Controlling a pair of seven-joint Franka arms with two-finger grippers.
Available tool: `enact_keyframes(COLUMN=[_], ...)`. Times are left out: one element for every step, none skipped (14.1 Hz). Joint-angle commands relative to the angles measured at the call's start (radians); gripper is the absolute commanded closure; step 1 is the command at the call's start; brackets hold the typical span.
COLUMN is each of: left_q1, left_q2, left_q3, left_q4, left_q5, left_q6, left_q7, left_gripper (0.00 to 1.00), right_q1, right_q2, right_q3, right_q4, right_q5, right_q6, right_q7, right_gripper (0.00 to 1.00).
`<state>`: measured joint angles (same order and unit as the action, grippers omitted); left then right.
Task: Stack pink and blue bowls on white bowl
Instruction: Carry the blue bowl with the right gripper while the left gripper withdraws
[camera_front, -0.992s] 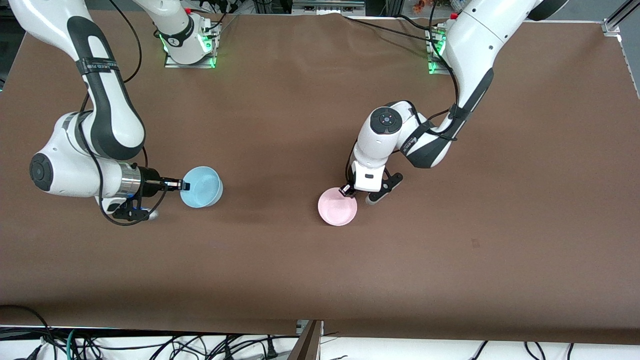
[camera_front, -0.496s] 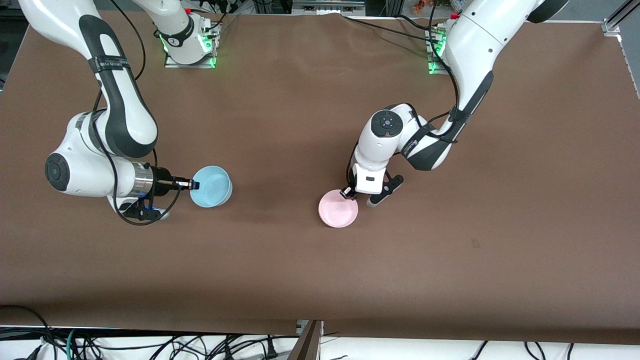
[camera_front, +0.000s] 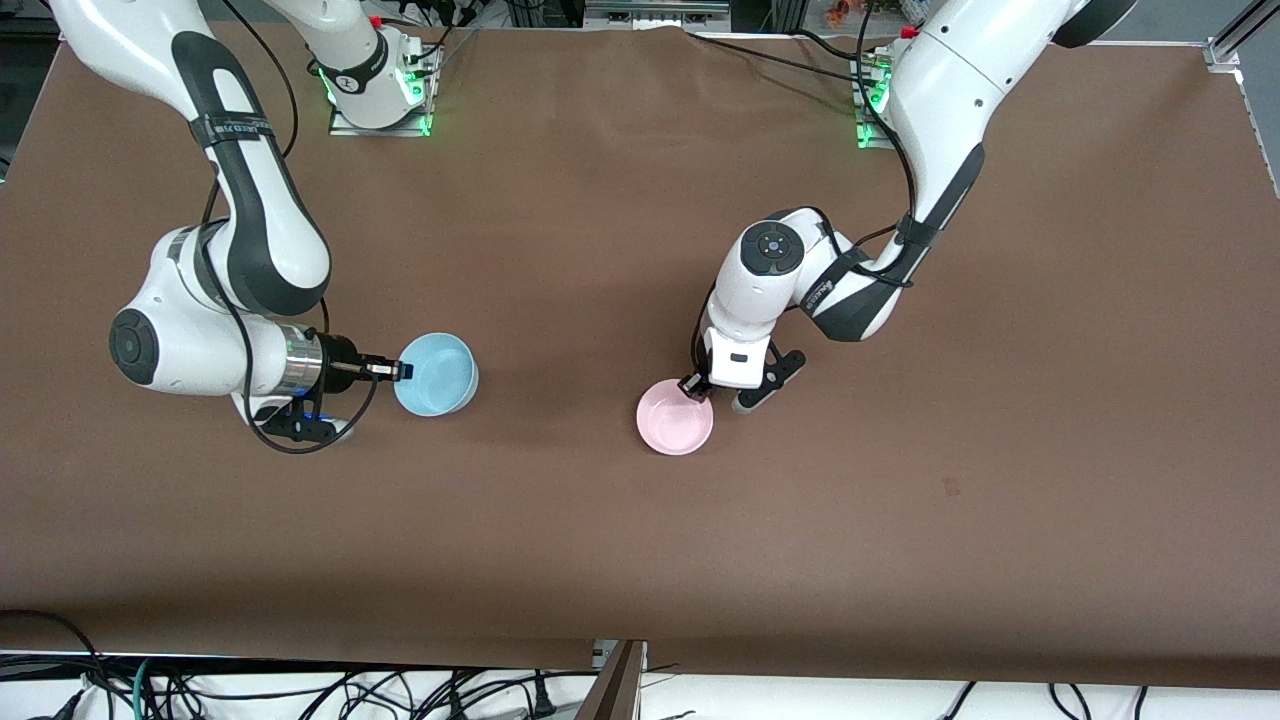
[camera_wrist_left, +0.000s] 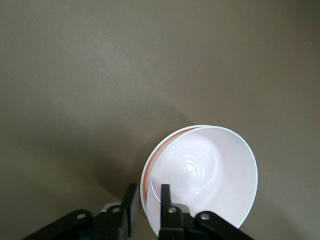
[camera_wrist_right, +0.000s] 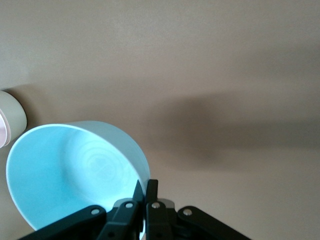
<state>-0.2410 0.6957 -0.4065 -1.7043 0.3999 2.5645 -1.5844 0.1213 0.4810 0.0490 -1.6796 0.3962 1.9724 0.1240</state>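
The pink bowl (camera_front: 675, 420) sits mid-table, nested in the white bowl. From the front the white bowl is hidden under it. In the left wrist view the white rim (camera_wrist_left: 159, 141) shows just outside the pink bowl (camera_wrist_left: 200, 170). My left gripper (camera_front: 693, 385) is at their rims, one finger outside and one inside, jaws a little apart (camera_wrist_left: 148, 186). My right gripper (camera_front: 402, 371) is shut on the rim of the blue bowl (camera_front: 438, 376) and holds it above the table toward the right arm's end. The right wrist view shows this gripper (camera_wrist_right: 145, 182), the blue bowl (camera_wrist_right: 70, 170) and the white bowl's wall (camera_wrist_right: 15, 120).
The brown table (camera_front: 600, 560) is bare around both bowls. The arm bases with green lights (camera_front: 380, 95) (camera_front: 868, 110) stand along the edge farthest from the front camera. Cables (camera_front: 300, 690) hang below the table's near edge.
My right gripper has carried the blue bowl toward the pink bowl. The pink bowl has settled slightly lower; the left arm has barely moved.
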Motion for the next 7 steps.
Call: enact_keyframes(left_q1=[-0.014, -0.009, -0.006, -0.004, -0.006, -0.004, -0.006], left_q2=[0.01, 0.004, -0.001, -0.004, -0.013, -0.016, -0.024], left_q3=[0.011, 0.011, 0.009, 0.006, 0.005, 0.0, -0.003], left_q4=[0.038, 0.058, 0.077, 0.104, 0.136, 0.17, 0.21], left_q5=[0.033, 0.034, 0.033, 0.033, 0.034, 0.028, 0.02], left_q6=[0.0, -0.009, -0.038, -0.09, -0.157, -0.224, -0.292], left_q7=[-0.017, -0.014, -0.016, -0.014, -0.011, 0.004, 0.023], left_gripper=[0.53, 0.53, 0.53, 0.5, 0.5, 0.49, 0.47], right_q1=[0.018, 0.033, 0.053, 0.07, 0.087, 0.101, 0.118], right_q2=[0.021, 0.025, 0.03, 0.033, 0.039, 0.044, 0.047], right_q3=[-0.003, -0.003, -0.003, -0.003, -0.003, -0.003, -0.003], right_q4=[0.026, 0.026, 0.027, 0.026, 0.026, 0.027, 0.027], right_q5=[0.021, 0.033, 0.042, 0.046, 0.046, 0.046, 0.047], right_q6=[0.015, 0.038, 0.061, 0.081, 0.1, 0.117, 0.141], right_q7=[0.031, 0.055, 0.08, 0.11, 0.141, 0.169, 0.196], right_gripper=[1.0, 1.0, 1.0, 1.0, 1.0, 1.0, 1.0])
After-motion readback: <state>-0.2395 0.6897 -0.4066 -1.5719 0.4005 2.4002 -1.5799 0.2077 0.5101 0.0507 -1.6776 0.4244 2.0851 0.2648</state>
